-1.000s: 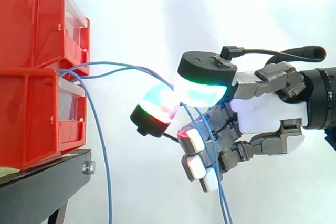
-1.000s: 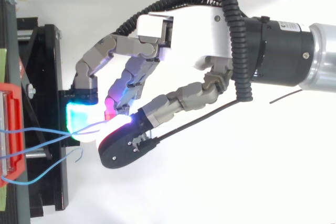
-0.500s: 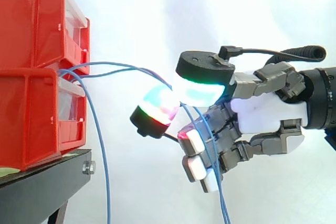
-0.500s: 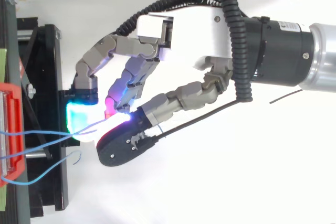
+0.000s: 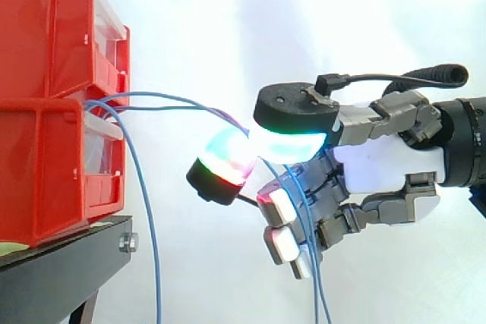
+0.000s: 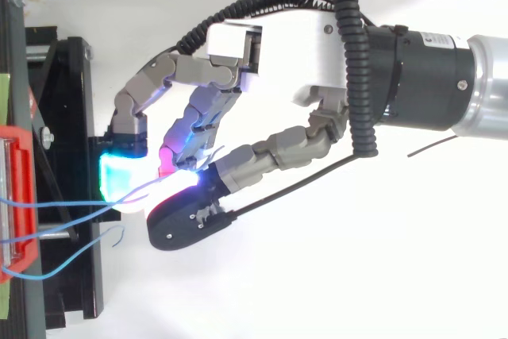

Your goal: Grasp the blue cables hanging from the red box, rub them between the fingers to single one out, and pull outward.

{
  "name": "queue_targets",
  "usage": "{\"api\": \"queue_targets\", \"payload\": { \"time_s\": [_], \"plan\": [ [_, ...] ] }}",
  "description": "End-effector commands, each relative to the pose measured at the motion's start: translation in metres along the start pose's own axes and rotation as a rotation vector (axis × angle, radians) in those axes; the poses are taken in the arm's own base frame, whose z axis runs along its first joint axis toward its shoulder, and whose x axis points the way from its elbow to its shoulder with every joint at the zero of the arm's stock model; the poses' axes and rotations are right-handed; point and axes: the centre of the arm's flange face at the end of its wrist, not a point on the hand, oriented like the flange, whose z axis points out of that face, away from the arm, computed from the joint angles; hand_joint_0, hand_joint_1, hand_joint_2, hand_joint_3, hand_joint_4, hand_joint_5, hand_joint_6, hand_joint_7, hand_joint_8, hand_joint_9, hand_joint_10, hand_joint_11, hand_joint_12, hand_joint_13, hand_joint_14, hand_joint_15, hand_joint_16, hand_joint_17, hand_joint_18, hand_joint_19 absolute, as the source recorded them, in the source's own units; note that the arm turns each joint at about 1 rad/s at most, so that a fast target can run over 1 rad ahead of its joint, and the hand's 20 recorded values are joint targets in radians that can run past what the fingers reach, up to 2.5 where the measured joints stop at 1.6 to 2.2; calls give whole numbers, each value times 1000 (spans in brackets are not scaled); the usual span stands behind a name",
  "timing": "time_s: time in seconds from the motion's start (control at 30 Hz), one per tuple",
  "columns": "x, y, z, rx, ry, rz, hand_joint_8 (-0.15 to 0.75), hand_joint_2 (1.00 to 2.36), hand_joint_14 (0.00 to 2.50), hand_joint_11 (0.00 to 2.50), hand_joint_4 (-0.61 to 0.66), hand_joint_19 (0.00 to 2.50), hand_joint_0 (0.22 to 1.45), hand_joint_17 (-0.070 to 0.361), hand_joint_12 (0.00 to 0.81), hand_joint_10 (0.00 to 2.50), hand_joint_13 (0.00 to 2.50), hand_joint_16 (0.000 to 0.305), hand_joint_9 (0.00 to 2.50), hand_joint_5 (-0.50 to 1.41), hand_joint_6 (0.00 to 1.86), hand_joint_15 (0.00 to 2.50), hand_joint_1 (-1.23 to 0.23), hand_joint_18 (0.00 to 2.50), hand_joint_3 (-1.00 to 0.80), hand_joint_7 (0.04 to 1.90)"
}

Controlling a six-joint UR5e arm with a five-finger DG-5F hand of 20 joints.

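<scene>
Thin blue cables (image 5: 163, 101) come out from between the two stacked red boxes (image 5: 53, 104) and arc right into my hand (image 5: 383, 161). Two of them are pinched between the glowing thumb pad (image 5: 292, 140) and a glowing fingertip (image 5: 224, 158), then hang down past the curled lower fingers (image 5: 288, 237). Another blue cable (image 5: 148, 233) drops straight down beside the boxes. From above, the cables (image 6: 67, 206) run from the red box (image 6: 17, 196) to the pinch under the hand (image 6: 270, 45), and one loose end (image 6: 111, 234) lies free below.
The red boxes sit on a black stand (image 5: 64, 263) at the left. A white curtain is behind. From above, the stand's black frame (image 6: 67, 156) lies just left of the fingertips.
The thumb pad has slid slightly left and down over the pinched cables, and the fingertip has shifted a little. The hanging cables have swayed slightly. The arm has stayed put.
</scene>
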Motion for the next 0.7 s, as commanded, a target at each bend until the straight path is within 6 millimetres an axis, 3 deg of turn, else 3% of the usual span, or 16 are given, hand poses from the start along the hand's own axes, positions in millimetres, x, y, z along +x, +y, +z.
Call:
{"api": "queue_targets", "payload": {
  "time_s": [0.0,0.07,0.2,0.37,0.67],
  "plan": [
    [-1,0,0,0,-1,-9,270,1008,23,798,-44,593,742,111,365,22,972,49,990,-184,903,589,-881,849,-404,814],
    [-2,-1,0,4,-2,-18,268,1000,22,800,-28,587,759,110,355,22,971,49,993,-183,899,580,-883,847,-495,793],
    [-7,-8,-5,46,11,-63,267,1000,22,813,37,601,712,108,359,23,984,48,1010,-175,892,592,-883,846,-500,818],
    [-11,-12,-8,72,24,-90,287,1000,21,797,66,640,558,114,379,20,1003,51,1036,-167,880,602,-741,863,-500,835],
    [-15,-13,-9,76,23,-95,302,1000,21,778,76,648,525,121,398,23,1015,54,1060,-161,862,594,-595,889,-500,853]
  ]
}}
